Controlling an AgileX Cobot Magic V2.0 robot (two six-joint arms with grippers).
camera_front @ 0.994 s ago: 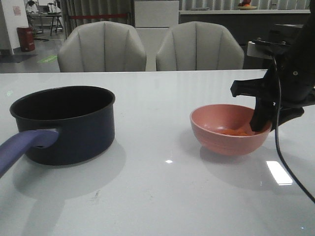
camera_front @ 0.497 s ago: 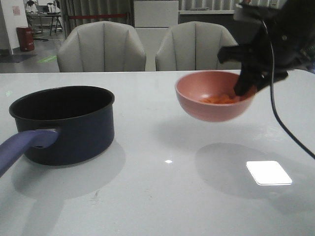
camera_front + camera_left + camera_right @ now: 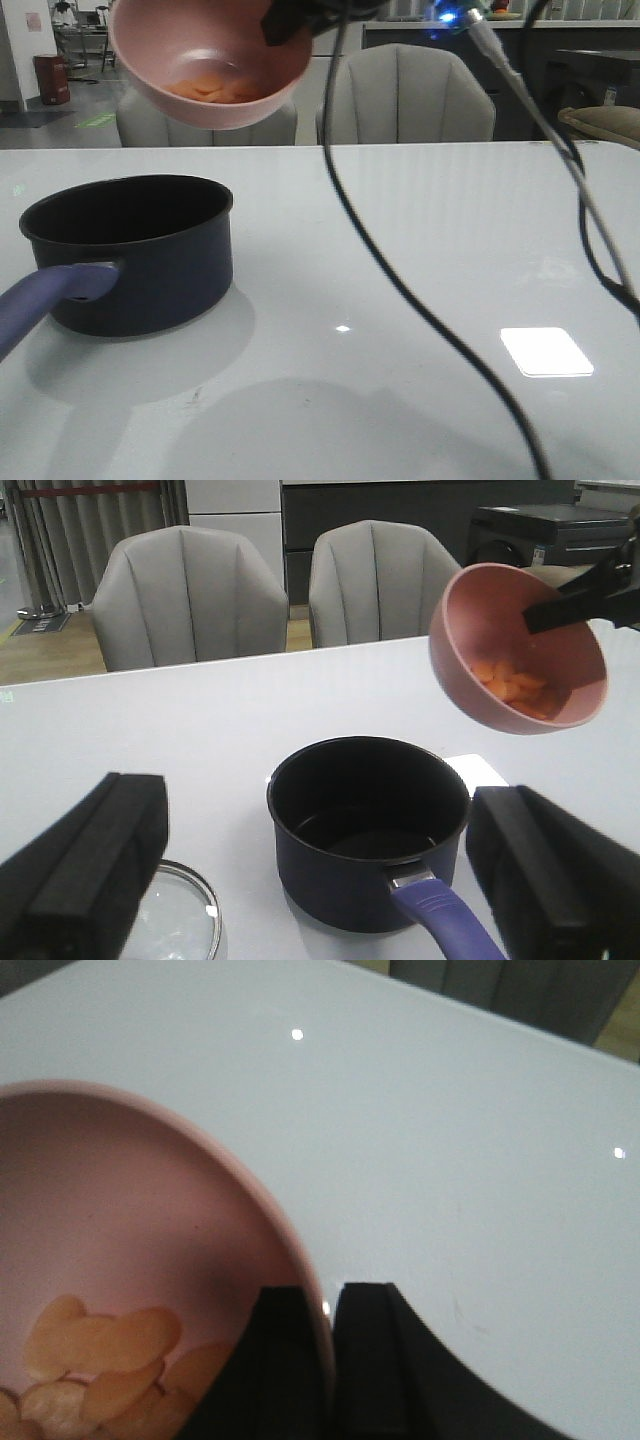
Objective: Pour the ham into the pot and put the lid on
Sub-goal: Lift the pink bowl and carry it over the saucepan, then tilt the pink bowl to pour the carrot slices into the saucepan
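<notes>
My right gripper [image 3: 325, 1305] is shut on the rim of the pink bowl [image 3: 205, 60] and holds it high above the table, over and behind the pot. The ham [image 3: 215, 90] lies as orange-pink chunks in the bowl, also in the right wrist view [image 3: 95, 1360] and the left wrist view [image 3: 515, 685]. The dark navy pot [image 3: 130, 250] with its purple-blue handle [image 3: 45, 295] stands at the left, inside empty [image 3: 370, 830]. My left gripper [image 3: 320, 880] is open wide, on the near side of the pot. The glass lid [image 3: 175, 920] lies flat beside the pot; its knob is hidden.
Two grey chairs [image 3: 405, 95] stand behind the table's far edge. My right arm's black cables [image 3: 400, 280] hang across the middle of the front view. A bright light reflection [image 3: 545, 350] lies on the white tabletop at the right.
My right gripper has lifted the pink bowl off the table at the right and carried it up and left, to a spot high over the pot. The pot has not moved.
</notes>
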